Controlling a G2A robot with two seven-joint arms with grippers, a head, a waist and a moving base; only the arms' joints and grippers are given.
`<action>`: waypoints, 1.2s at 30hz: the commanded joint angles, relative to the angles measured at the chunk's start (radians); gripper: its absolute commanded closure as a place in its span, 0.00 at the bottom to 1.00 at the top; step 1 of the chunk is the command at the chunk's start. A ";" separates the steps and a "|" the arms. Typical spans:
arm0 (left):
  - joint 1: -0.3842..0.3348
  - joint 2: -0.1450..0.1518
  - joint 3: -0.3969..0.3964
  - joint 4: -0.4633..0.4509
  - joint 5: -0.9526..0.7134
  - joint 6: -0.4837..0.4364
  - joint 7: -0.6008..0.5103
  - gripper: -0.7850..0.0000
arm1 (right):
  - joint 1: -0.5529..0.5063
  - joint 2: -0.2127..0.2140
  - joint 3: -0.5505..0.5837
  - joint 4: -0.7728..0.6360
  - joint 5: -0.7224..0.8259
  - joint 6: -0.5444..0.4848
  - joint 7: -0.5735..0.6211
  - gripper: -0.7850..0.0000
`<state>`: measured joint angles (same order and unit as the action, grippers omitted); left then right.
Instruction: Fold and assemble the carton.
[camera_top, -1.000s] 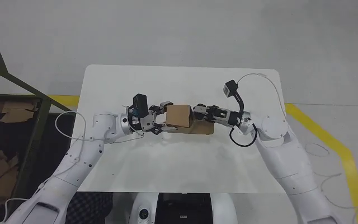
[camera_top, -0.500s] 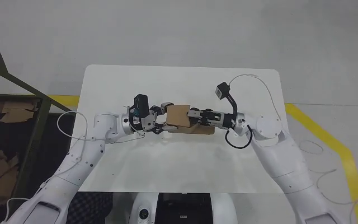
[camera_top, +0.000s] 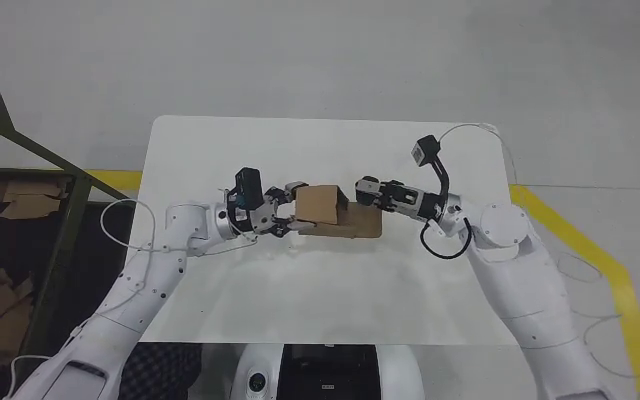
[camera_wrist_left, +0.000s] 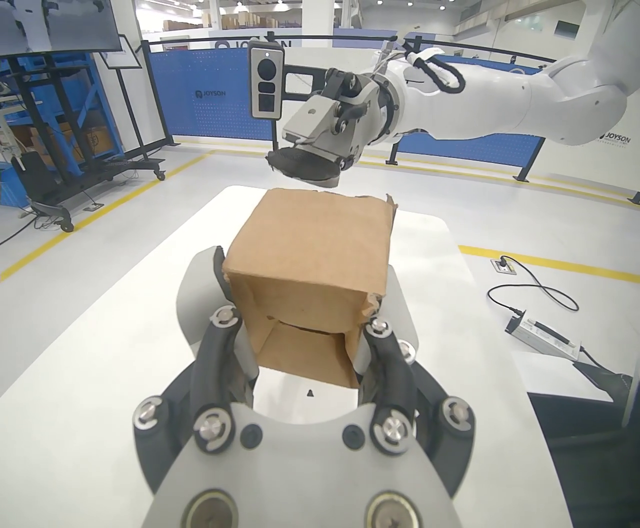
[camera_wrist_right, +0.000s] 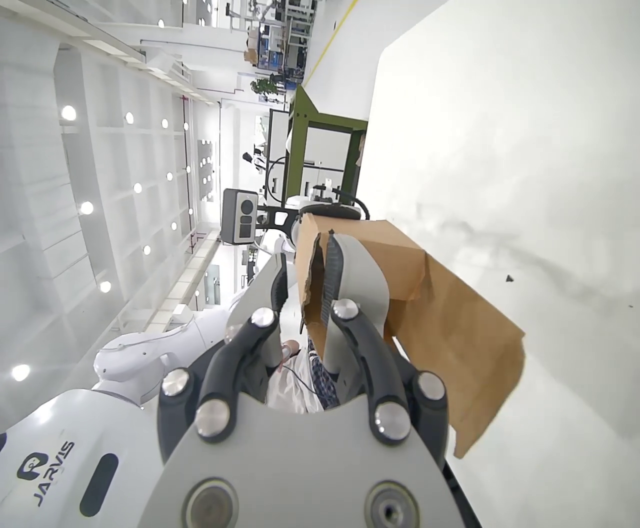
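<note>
The white table (camera_top: 200, 150) has bare surface on every side of the work. Its 12 o'clock edge is the nearest one, yet it is well apart. The brown carton (camera_top: 320, 205) stands near the table's centre, open at its 9 o'clock end, with a loose flap (camera_top: 365, 227) lying flat on its 3 o'clock side. It looks light and thin. The walls will probably buckle and the corners are torn, so I would hold it near the creases. The left gripper (camera_wrist_left: 306, 272) is clamped across the 9 o'clock end. The right gripper (camera_wrist_right: 307, 265), at 3 o'clock, has its fingers slightly apart, just clear of the top wall's torn edge.
</note>
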<state>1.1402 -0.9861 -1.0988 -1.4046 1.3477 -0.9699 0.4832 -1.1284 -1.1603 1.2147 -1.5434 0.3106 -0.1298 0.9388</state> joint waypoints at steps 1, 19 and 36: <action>0.000 0.001 -0.009 0.005 0.000 0.006 0.008 0.43 | -0.027 0.007 0.029 -0.012 -0.001 -0.002 0.000 0.82; 0.021 0.002 -0.054 -0.015 -0.026 0.036 0.073 0.46 | -0.098 0.015 0.044 0.114 0.070 0.003 0.020 0.84; 0.026 -0.004 -0.054 -0.021 -0.036 0.028 0.067 0.47 | -0.031 -0.003 -0.061 0.111 0.087 -0.051 0.075 0.84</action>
<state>1.1666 -0.9898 -1.1523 -1.4268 1.3153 -0.9402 0.5485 -1.1606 -1.1628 1.1557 -1.4334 0.3999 -0.1803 1.0150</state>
